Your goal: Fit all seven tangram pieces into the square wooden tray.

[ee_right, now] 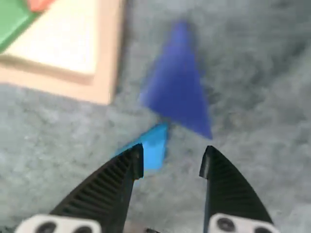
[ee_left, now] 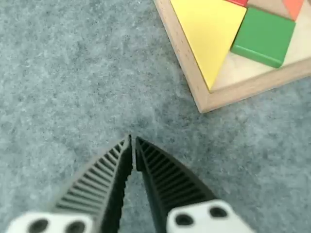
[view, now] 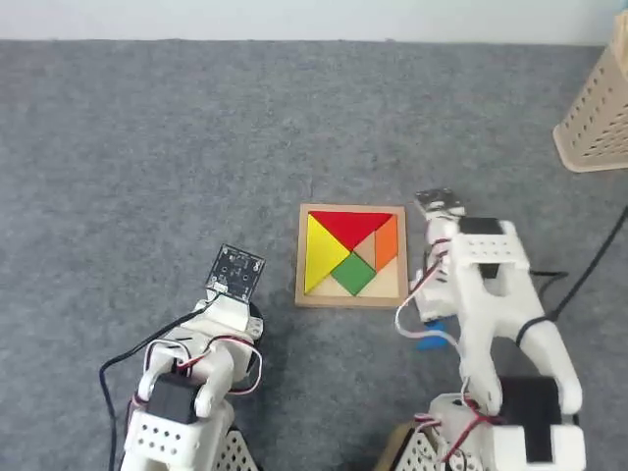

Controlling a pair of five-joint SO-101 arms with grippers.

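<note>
right fingers [ee_right: 127, 170] wide, near dark blue triangle [ee_right: 177, 87] beside wooden tray [ee_right: 108, 73] | left fingers [ee_left: 125, 158] closed, empty | triangle looks light, stiff, thin: I would pinch two straight edges

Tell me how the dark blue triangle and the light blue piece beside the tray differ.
The dark blue triangle is deeper in shade and looks larger than the light blue piece. The dark blue triangle shows whole; the light blue piece is partly hidden by the right gripper. Both lie on the carpet outside the wooden tray.
</note>
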